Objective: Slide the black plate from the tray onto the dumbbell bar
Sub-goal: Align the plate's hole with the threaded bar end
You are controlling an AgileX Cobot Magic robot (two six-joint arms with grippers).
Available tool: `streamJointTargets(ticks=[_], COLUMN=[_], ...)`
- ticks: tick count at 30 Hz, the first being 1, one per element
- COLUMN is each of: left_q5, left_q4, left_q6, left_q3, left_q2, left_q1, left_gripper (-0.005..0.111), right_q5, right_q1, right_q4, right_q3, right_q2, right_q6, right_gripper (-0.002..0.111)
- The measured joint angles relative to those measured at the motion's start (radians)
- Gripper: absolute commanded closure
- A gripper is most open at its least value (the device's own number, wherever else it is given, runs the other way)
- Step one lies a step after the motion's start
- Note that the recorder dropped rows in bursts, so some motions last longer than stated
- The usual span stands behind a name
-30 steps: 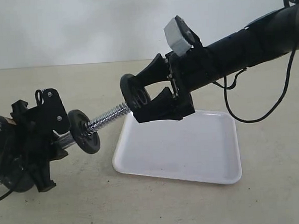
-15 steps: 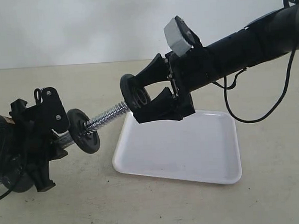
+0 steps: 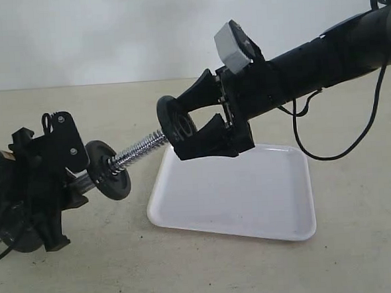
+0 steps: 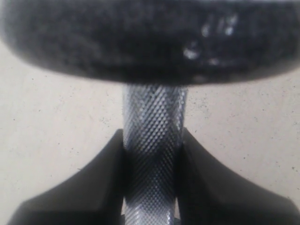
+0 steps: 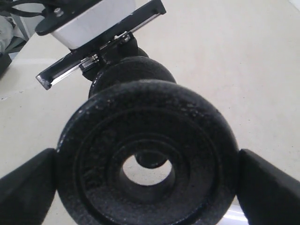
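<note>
- the black plate was off the tray and hung upright in the air by the tray's far left corner.
- the right gripper had its fingers spread wide, pressing the plate's rim from both sides.
- the left gripper pinched the dumbbell bar on its knurled middle, fingers nearly together.
- the bar's threaded tip met the plate's hole; sliding it down to the mounted disc seemed left to do.
</note>
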Motion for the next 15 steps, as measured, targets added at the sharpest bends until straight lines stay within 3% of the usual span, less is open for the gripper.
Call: streamJointTargets(ticks=[15], left_q5=[0.011], left_q4=[0.0], left_q6=[0.0], left_q3=[0.0], left_q2=[-0.004], left_q1=[-0.016], left_gripper=[0.102], right_q5=[0.0], right_q1=[0.006], right_q4=[0.008], right_q3=[0.0], right_q2=[0.0], right_q6=[0.0], right_gripper=[0.108])
